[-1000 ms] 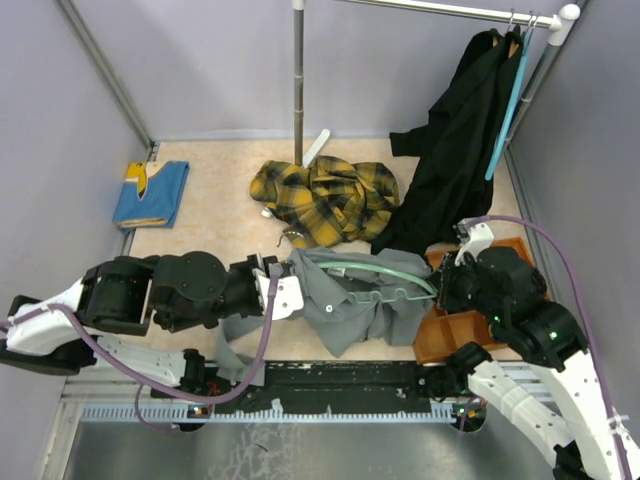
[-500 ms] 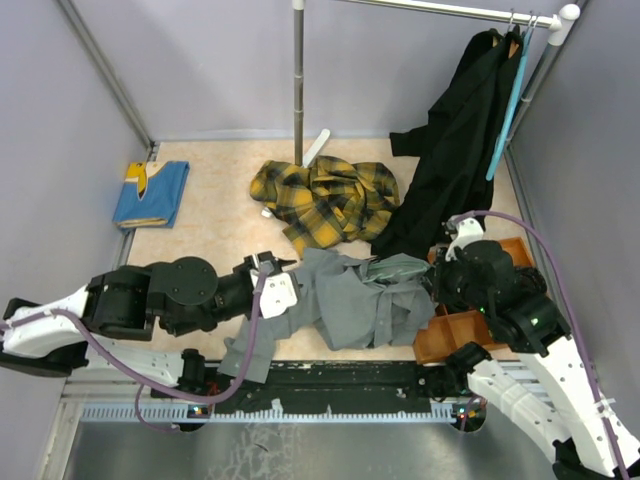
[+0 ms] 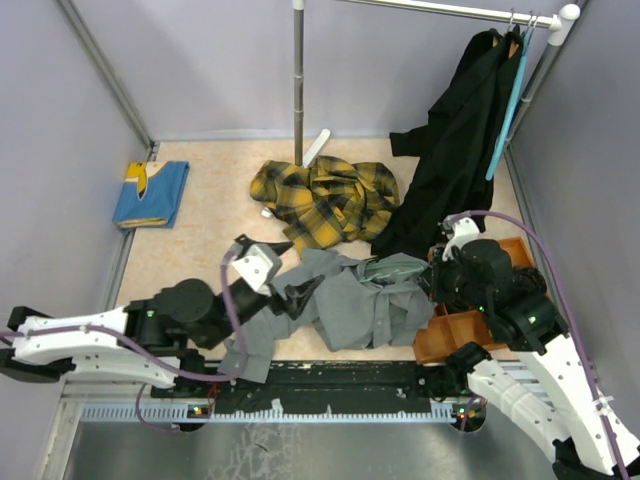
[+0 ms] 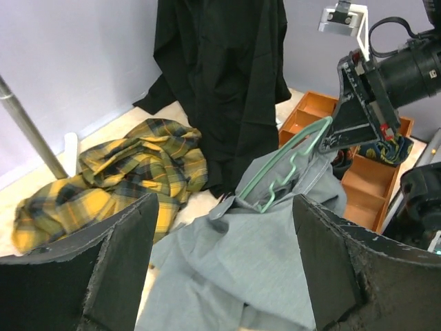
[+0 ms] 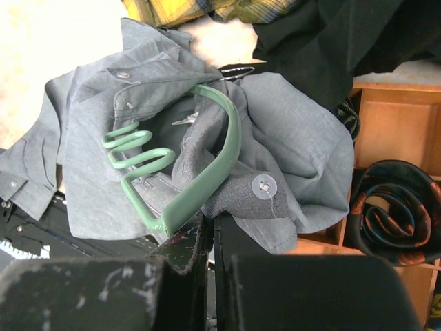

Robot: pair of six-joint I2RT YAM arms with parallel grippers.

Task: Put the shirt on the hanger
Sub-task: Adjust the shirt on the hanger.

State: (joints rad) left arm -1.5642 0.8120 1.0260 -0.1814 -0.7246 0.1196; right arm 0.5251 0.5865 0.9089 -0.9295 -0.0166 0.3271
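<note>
The hanger (image 5: 222,141) sits half buried in the crumpled grey shirt (image 3: 345,300), toward the near right of the desk (image 3: 215,215) and beside the orange tray (image 3: 445,338). One end is pinched in the right tool (image 5: 205,231), its fingers pressed together on the plastic. The left tool (image 4: 225,201) hovers spread wide over the shirt's left side, apart from the hanger.

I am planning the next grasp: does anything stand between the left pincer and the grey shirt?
Nothing visible does. The left pincer is open, and the shirt lies right ahead of it. The hanger sticks out at the shirt's far side, gripped by the right pincer.
</note>
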